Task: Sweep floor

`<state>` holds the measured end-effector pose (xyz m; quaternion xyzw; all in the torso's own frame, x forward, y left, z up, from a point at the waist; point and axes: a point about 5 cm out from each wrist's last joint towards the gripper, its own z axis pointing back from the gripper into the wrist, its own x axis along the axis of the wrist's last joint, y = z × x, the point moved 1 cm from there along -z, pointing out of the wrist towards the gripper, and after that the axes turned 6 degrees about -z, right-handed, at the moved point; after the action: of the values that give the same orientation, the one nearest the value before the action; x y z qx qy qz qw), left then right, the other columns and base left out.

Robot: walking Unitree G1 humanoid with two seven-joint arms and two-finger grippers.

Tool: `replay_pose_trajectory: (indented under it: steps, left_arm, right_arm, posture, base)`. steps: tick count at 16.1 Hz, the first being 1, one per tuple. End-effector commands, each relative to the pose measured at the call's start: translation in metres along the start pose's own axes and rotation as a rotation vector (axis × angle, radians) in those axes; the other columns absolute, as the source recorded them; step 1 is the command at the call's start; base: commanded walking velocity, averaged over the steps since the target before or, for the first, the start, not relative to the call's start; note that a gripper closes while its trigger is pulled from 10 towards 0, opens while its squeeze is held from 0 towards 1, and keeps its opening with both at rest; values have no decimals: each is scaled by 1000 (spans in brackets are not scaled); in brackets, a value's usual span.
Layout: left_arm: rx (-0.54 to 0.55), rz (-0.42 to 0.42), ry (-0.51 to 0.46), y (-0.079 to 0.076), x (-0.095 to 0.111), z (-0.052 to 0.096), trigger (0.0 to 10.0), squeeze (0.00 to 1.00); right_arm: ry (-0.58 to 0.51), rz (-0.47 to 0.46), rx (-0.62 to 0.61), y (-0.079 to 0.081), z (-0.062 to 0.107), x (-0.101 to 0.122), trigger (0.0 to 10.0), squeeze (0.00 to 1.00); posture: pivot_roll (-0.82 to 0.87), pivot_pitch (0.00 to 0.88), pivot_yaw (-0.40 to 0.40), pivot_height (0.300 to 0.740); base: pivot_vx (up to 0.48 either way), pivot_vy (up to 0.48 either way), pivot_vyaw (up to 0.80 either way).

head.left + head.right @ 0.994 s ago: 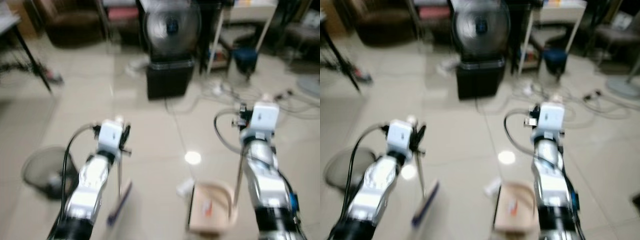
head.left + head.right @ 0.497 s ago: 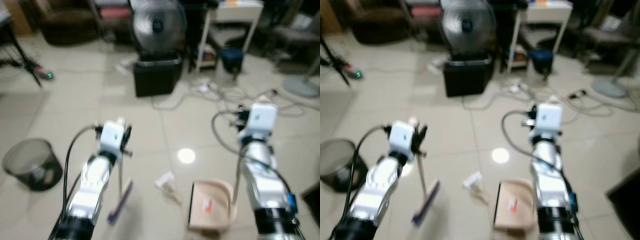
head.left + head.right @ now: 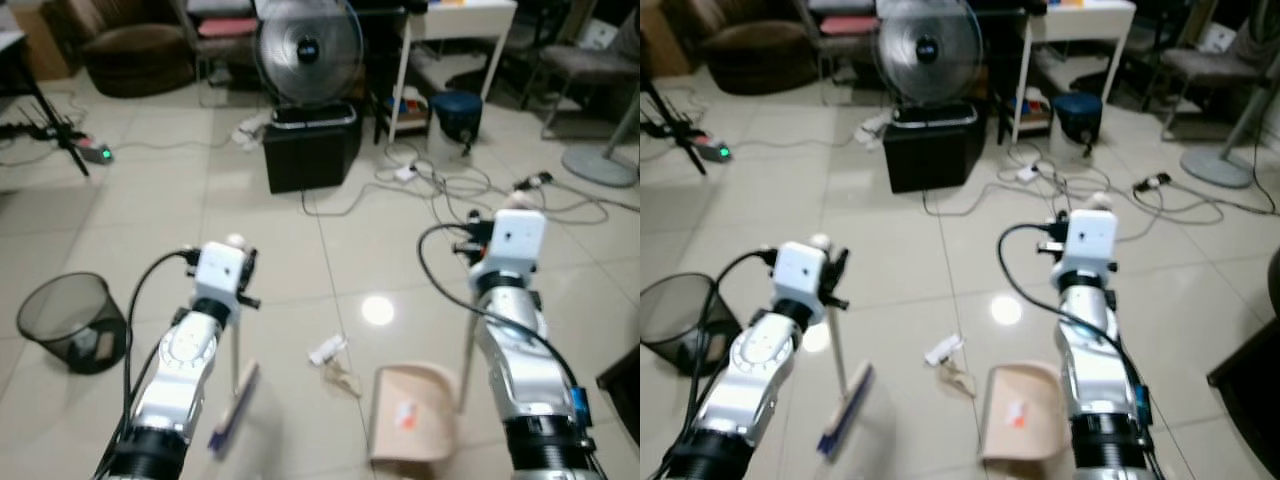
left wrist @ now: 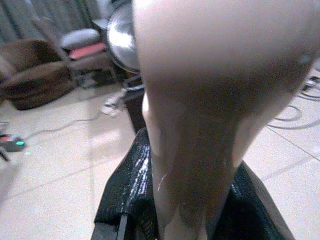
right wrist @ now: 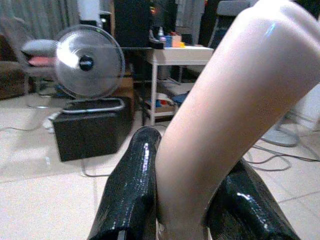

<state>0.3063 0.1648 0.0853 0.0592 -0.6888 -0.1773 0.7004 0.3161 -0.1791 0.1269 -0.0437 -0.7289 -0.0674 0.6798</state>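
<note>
— What's in front of you, biggest things first?

— The tiled floor [image 3: 120,230], then the fan [image 3: 306,45] on its black box [image 3: 312,150], a white table [image 3: 455,20] behind, and a mesh bin [image 3: 72,322] off to my left. Cables [image 3: 440,185] trail across the tiles past the box.

— And what are you holding?

— My left claw [image 3: 236,262] is clamped on the broom [image 3: 236,400] handle; in the left wrist view the pale handle top sits squeezed between the black fingers [image 4: 125,195]. The brush head hangs low by my left side, angled toward the middle. My right claw [image 3: 492,228] grips the dustpan [image 3: 408,422] handle the same way — tight around the stem, fingers [image 5: 131,185] either side.

— Why that arrangement?

— Broom on one side, pan on the other, so I can push toward the pan mouth. The pan rests on the tiles just right of the rubbish, with a small orange label stuck on it.

— Where's the rubbish?

— A white scrap [image 3: 327,349] and a crumpled bit [image 3: 342,380] lie between brush and pan, near both.

— How far along?

— I'd judge mid-task: those scraps are not yet in. The next stroke likely needs the brush set down left of them — too hard a sweep could flick them past the pan.
</note>
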Motion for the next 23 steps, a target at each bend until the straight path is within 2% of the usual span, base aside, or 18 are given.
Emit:
replay_pose_trajectory:
  steps: [1,3,23]
  left_arm:
    - [31,-32,-75,6,16,-7,10000,0]
    - [29,-50,-89,4,17,-8,10000,0]
    - [24,-33,-114,3,20,-11,10000,0]
  right_arm:
    - [-41,-9,-3,-2,-3,10,10000,0]
    - [-39,-15,-1,-2,-3,9,10000,0]
    - [-24,26,19,-4,-5,5,10000,0]
  posture:
    - [-76,0,41,740]
    - [-75,0,42,740]
    - [-74,10,46,740]
  base:
    - [0,0,0]
    - [137,0,-800]
    - [341,0,0]
